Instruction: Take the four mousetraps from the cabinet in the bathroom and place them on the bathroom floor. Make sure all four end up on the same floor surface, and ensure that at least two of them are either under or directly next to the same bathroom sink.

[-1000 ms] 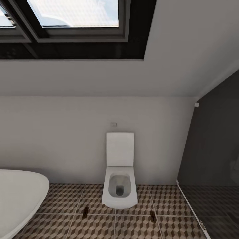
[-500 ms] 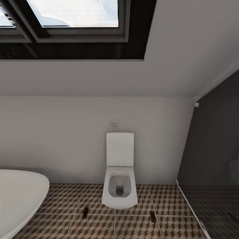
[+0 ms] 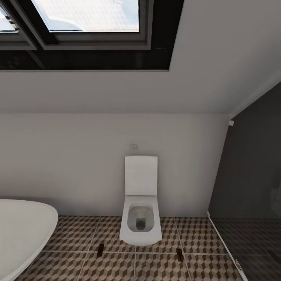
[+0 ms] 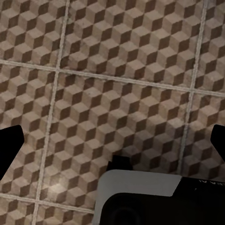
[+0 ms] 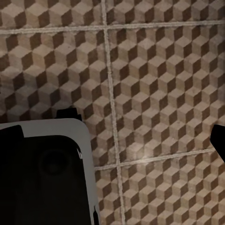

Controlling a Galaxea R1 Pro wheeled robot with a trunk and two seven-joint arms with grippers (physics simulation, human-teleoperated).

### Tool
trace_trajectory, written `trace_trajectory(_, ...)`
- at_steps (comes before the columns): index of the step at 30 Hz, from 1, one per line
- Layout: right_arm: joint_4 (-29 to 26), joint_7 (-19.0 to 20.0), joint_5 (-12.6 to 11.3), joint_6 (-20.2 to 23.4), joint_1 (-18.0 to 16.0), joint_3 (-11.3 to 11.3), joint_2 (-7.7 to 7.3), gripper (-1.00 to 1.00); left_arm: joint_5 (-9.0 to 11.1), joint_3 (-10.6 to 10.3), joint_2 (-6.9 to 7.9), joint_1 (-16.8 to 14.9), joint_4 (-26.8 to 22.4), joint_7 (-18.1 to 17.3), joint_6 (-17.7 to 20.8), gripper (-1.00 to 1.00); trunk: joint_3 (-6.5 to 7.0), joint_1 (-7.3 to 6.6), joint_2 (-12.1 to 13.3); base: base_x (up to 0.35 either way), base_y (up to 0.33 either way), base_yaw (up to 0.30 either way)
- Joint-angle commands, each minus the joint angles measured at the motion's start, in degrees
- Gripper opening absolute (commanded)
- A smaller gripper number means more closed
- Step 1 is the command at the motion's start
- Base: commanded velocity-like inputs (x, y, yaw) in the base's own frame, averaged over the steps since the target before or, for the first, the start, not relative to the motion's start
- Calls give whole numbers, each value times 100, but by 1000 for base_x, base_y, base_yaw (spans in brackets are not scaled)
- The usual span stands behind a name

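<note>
Two tiny dark brown mousetraps lie on the bathroom floor (image 3: 156,269) in the head view, one (image 3: 100,249) left of the toilet's front and one (image 3: 179,254) right of it. They are too small to make out in detail. The cabinet and the sink are out of view. In the left wrist view my left gripper (image 4: 112,145) is open over the cube-patterned tiles, its dark fingertips (image 4: 9,147) at the frame's sides. My right gripper (image 5: 115,138) is open too, above the same kind of tile, and holds nothing.
A white toilet (image 3: 140,218) stands against the far wall. The rounded white bathtub (image 3: 23,230) fills the near left. A dark glass shower panel (image 3: 249,203) closes off the right. Skylights (image 3: 89,15) sit overhead. My white and black base (image 4: 154,199) shows under both wrists.
</note>
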Motion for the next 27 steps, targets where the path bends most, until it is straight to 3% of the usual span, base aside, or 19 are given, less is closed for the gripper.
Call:
trace_trajectory(1, 17, -3, -59, -35, -8, 47, 6, 100, 18, 32, 2, -5, 2, -5, -22, 100, -8, 1, -6, 0, 0, 0)
trace_trajectory(14, -4, -5, -43, -40, -8, 42, 146, 100, 25, 23, -12, -5, -4, -4, -26, 100, -8, 1, -6, 0, 0, 0)
trace_trajectory(27, -11, -5, -43, -40, -8, 44, 170, 100, 11, 23, -6, -5, -12, -4, -28, 100, -8, 1, -6, 0, 0, 0)
